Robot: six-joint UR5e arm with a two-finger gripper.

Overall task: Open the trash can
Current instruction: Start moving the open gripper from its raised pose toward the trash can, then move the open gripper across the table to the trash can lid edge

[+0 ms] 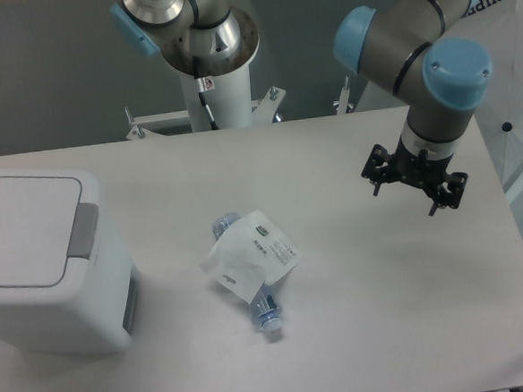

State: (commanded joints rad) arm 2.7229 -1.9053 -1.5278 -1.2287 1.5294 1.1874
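The trash can (42, 265) stands at the table's left edge, lid flat and closed. Judged rigid, smooth, fairly light plastic; best purchase is the grey tab (83, 231) on the lid's right edge. A clear bottle (249, 273) lies mid-table. The gripper (414, 188) hangs well apart at right, fingers spread, empty.

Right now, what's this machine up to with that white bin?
Nothing is being handled yet. The arm's tool hangs over the right side of the table, holding nothing, far from the trash can at the left edge. The bin's lid is shut. A plastic bottle lies on its side between them.
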